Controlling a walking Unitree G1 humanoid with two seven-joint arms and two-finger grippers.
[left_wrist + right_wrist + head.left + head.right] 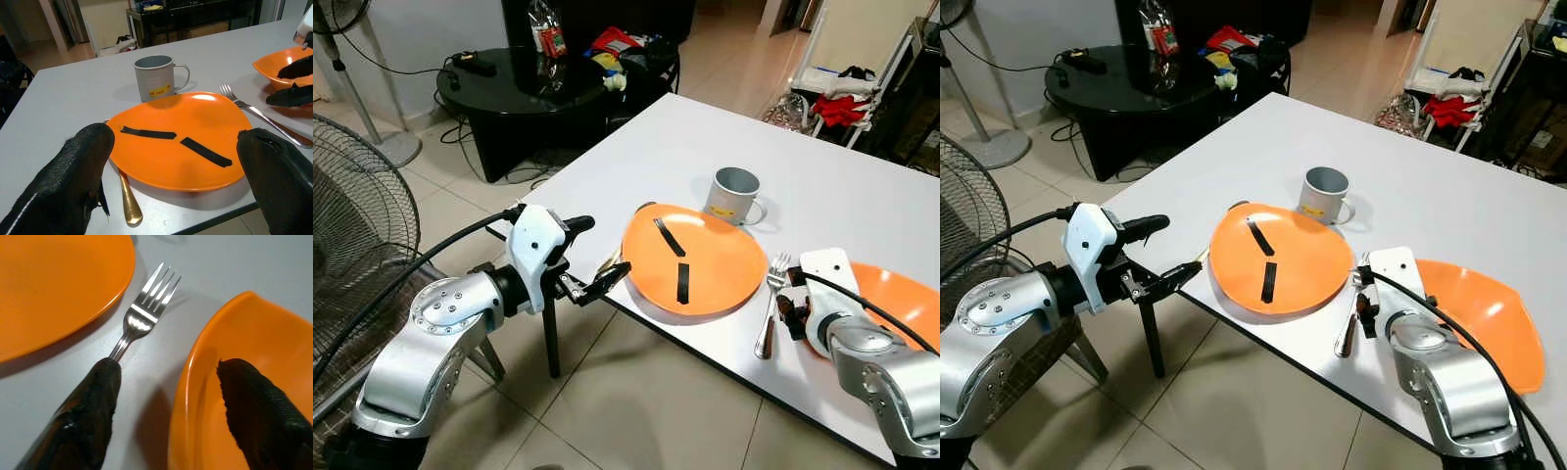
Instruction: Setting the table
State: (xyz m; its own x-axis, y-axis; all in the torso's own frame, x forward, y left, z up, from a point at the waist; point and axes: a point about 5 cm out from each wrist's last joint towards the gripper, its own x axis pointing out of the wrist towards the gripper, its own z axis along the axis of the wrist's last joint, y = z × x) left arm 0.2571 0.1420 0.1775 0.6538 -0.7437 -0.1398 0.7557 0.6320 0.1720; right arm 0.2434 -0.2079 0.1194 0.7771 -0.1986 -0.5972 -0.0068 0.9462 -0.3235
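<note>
An orange plate (695,259) with two black tape strips lies near the white table's front edge (705,343). Behind it stands a grey mug (734,196). A fork (771,304) lies to the plate's right, and an orange bowl (896,299) sits beyond the fork. A gold utensil (128,205) lies tucked by the plate's left rim. My left gripper (602,247) is open, level with the table's corner and facing the plate. My right gripper (791,299) is open, one finger (93,416) over the fork's handle and the other (259,406) over the bowl.
A black round table (529,83) with clutter stands at the back left. A large floor fan (352,225) is close by my left arm. A rack with clothes (837,103) stands at the back right. Tiled floor lies below the table's corner.
</note>
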